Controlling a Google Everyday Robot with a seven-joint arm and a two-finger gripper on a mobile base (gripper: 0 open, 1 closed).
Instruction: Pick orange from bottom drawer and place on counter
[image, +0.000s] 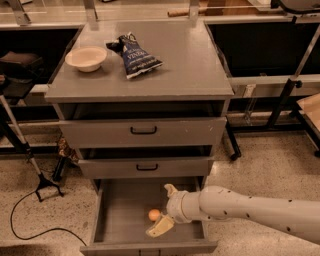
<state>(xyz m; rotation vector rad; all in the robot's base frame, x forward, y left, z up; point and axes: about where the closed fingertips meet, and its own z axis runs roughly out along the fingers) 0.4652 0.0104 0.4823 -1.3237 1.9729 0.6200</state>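
The orange (154, 215) lies on the grey floor of the pulled-out bottom drawer (120, 220), right of its middle. My gripper (164, 210) reaches into the drawer from the right on its white arm. It is open, with one finger behind the orange and one cream finger (160, 228) in front of it. The orange sits just left of the gap between the fingertips and is not gripped. The counter (185, 65) is the grey cabinet top above.
A beige bowl (86, 58) and a dark blue chip bag (137, 55) lie on the counter's left half. The two upper drawers (144, 131) are slightly open. A black stand and cable (35, 185) are on the floor at left. Dark tables stand behind.
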